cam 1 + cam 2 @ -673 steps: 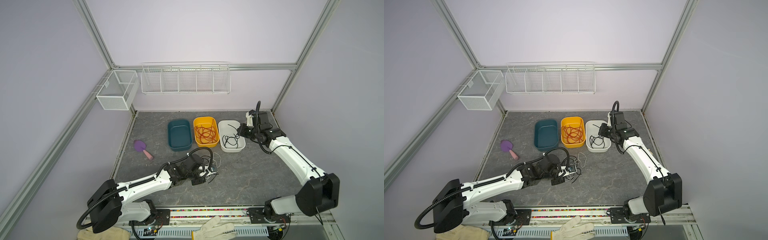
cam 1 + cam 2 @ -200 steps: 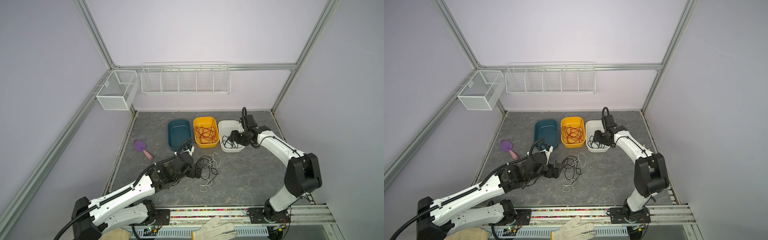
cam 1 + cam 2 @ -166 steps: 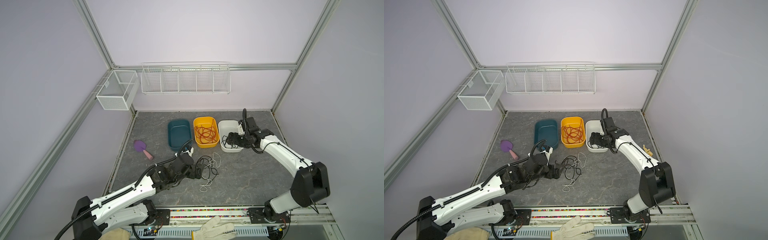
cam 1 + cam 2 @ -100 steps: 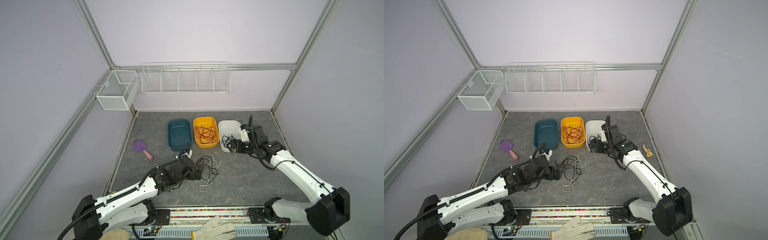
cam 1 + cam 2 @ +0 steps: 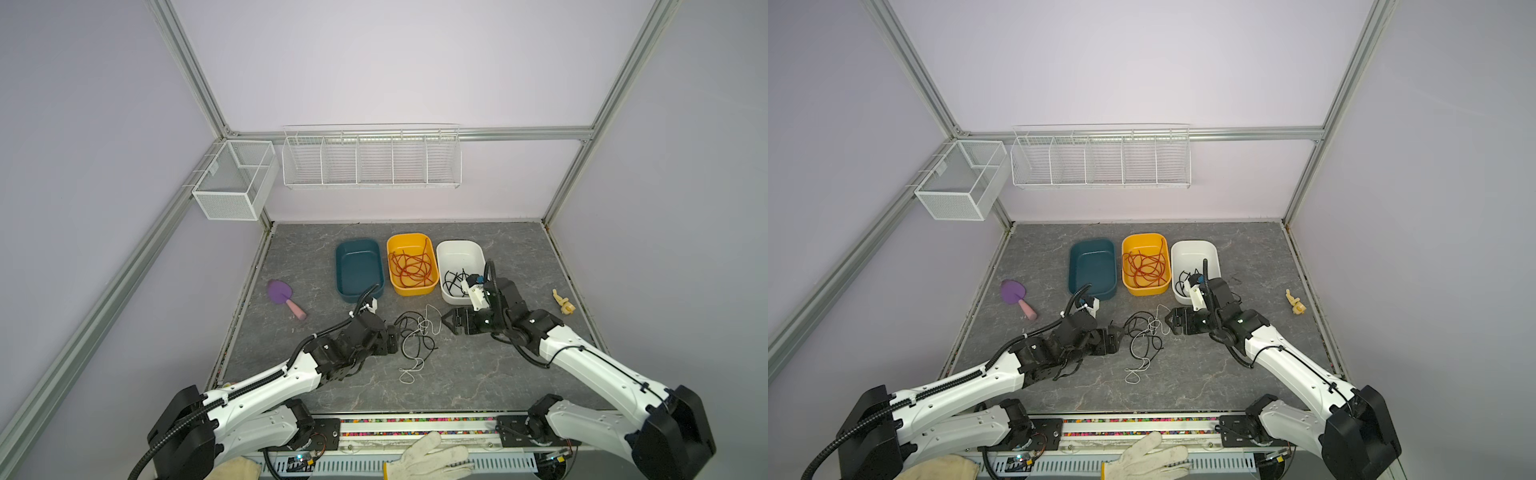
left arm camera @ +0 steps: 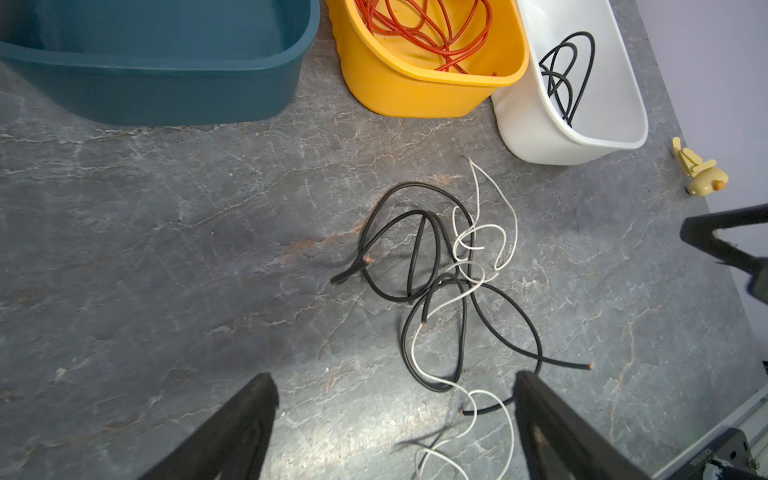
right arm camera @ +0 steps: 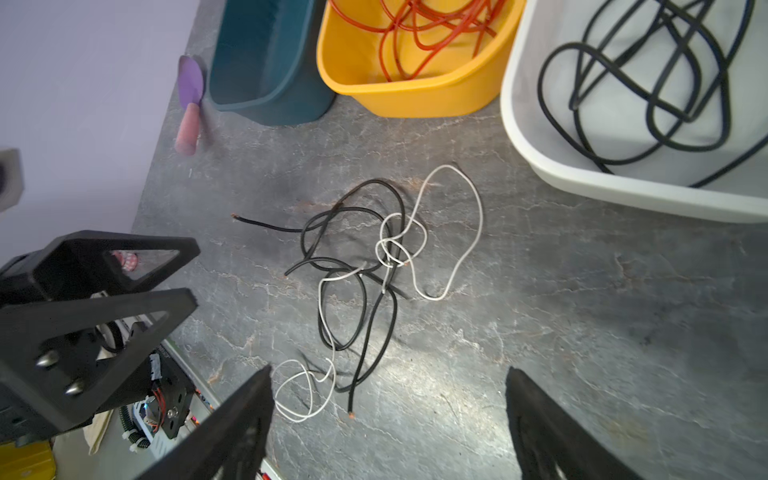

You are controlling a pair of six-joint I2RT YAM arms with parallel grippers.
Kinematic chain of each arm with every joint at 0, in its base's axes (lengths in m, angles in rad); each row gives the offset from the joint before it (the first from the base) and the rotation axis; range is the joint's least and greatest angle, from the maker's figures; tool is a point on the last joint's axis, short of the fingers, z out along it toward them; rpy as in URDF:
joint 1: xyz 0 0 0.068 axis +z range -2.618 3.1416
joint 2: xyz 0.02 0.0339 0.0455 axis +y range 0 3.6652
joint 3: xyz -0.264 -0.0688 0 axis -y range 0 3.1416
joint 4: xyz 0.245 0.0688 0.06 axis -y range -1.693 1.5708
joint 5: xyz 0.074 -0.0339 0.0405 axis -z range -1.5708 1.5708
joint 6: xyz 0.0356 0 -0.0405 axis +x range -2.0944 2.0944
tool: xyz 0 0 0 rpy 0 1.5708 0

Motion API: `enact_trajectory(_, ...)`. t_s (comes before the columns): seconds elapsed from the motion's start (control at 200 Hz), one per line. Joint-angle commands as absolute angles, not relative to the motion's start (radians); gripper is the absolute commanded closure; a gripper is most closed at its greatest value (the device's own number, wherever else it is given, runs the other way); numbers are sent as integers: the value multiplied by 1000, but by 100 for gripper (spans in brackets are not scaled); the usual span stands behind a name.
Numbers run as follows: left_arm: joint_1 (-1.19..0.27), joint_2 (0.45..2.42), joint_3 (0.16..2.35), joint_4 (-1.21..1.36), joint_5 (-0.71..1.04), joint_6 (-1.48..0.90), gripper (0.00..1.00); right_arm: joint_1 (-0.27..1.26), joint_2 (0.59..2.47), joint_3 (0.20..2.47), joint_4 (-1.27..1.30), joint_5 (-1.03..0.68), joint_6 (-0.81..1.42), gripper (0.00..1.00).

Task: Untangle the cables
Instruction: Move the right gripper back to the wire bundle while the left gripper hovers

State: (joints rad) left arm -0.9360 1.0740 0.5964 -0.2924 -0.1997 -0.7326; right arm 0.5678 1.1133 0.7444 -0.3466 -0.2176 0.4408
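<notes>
A tangle of black and white cables (image 5: 415, 334) (image 5: 1144, 336) lies loose on the grey table, in front of three bins. My left gripper (image 5: 394, 340) (image 5: 1116, 334) is open just left of the tangle; in the left wrist view (image 6: 392, 399) a white loop and a black end lie between its fingers, ungripped. My right gripper (image 5: 446, 324) (image 5: 1169, 322) is open just right of the tangle and holds nothing (image 7: 388, 399). Red-orange cables (image 5: 411, 266) fill the yellow bin (image 5: 415, 289). Black cables (image 5: 455, 280) lie in the white bin (image 5: 461, 249).
An empty teal bin (image 5: 358, 266) stands left of the yellow one. A purple scoop with a pink handle (image 5: 282, 297) lies at the left, a small cream toy (image 5: 563, 301) at the right. A work glove (image 5: 424, 457) lies on the front rail. Wire baskets (image 5: 370, 158) hang on the back wall.
My right gripper has left the white bin and come down to the right side of the tangle, opening wider. The left gripper has stayed beside the tangle.
</notes>
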Motion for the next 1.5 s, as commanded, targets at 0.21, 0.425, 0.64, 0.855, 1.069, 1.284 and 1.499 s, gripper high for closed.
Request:
enact_trajectory(0.21, -909, 1146, 580, -201, -262, -741, 27, 614, 1048, 719, -308, -183, 431, 12)
enact_trajectory(0.425, -893, 1229, 605, -172, -247, -729, 42, 630, 1061, 722, -309, -174, 438, 12)
enact_trajectory(0.64, -888, 1312, 630, -162, -254, -727, 53, 644, 1083, 726, -305, -176, 436, 12)
enact_trajectory(0.855, -882, 1354, 643, -147, -284, -729, 55, 667, 1096, 730, -300, -162, 430, 12)
enact_trajectory(1.069, -877, 1393, 641, -98, -310, -728, 60, 682, 1107, 736, -299, -150, 425, 12)
enact_trajectory(1.284, -858, 1434, 646, -65, -313, -736, 66, 692, 1118, 738, -298, -146, 420, 12)
enact_trajectory(1.499, -849, 1464, 663, -43, -307, -743, 70, 706, 1138, 750, -302, -152, 408, 12)
